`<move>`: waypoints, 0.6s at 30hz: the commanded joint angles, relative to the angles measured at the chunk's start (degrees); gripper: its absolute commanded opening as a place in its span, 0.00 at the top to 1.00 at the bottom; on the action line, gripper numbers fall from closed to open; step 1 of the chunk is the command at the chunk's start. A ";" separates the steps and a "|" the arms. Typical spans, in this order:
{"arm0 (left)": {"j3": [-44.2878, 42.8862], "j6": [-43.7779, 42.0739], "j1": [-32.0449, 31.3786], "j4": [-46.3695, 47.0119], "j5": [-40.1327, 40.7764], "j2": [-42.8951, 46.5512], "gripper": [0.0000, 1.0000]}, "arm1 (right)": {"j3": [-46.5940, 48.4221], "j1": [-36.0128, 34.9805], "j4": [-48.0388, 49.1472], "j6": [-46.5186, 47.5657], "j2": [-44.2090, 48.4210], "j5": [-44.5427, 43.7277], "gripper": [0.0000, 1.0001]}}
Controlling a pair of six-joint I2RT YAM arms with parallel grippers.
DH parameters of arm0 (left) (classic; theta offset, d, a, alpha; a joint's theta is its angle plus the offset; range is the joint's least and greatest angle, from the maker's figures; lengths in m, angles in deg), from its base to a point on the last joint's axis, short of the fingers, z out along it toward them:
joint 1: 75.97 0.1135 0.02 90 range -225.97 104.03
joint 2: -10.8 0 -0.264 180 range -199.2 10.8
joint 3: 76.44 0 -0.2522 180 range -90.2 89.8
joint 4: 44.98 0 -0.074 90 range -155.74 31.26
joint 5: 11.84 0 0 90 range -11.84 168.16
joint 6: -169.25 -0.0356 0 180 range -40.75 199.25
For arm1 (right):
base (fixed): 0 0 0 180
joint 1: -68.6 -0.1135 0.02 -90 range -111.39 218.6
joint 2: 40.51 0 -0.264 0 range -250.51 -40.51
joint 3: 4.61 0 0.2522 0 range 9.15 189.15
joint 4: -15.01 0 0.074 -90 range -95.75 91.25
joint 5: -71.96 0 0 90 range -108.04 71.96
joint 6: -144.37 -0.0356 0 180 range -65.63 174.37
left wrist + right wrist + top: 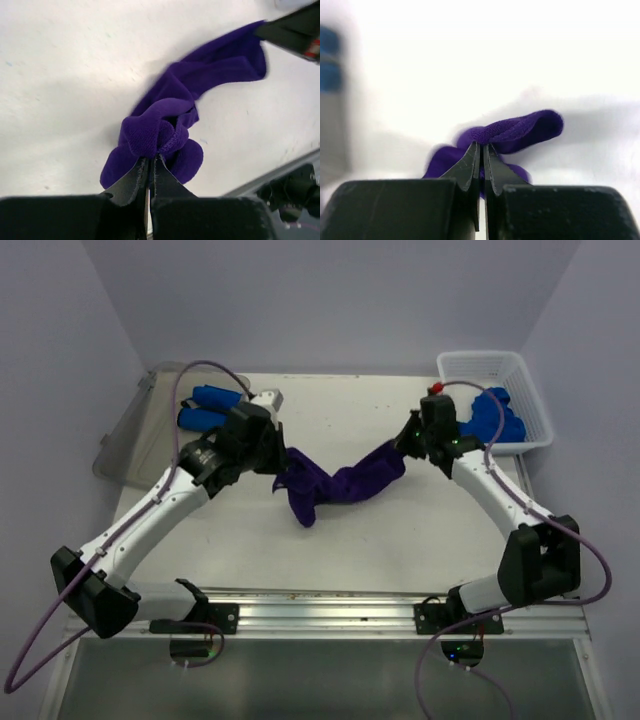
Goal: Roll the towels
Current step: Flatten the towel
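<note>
– Purple cloth is hanging between the two arms, yes? Where is it sitting exactly?

– I am going from the side farthest from the white basket [480,362]. Over there, well apart from the basket, a clear bin [125,455] is holding blue rolls [205,405]. Next, coming toward the basket, the left gripper [278,462] is pinching one end of the purple towel [335,485]. Its jaws are pressing almost together, with a bunched lump of cloth between them.

– And the towel itself?

– It is stretching over the table [350,550], to the left of the basket, and it is sagging in the middle. I cannot tell if the low part is touching the table. Then the right gripper [405,445], near the basket, is squeezing a fold of the other end, with its jaws also nearly together. Inside the basket more blue towels [495,418] are waiting.

– How are you expecting it to handle?

– I am judging it as light, soft and fully limp. It is drooping and twisting under its own weight, so it is not holding any shape. The plush surface is probably giving good friction, so slipping is not worrying me much.

– So where should the arms be taking it?

– I am thinking at the corners or the hem, not at a crumpled lump as now. A bunched grip is hiding the edges, and for a neat roll the cloth is needing to lie flat first.
</note>
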 commanded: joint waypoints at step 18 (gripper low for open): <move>2.36 -11.43 16.39 -0.84 -4.52 9.56 0.03 | -12.69 5.50 -20.73 2.94 46.97 -11.58 0.36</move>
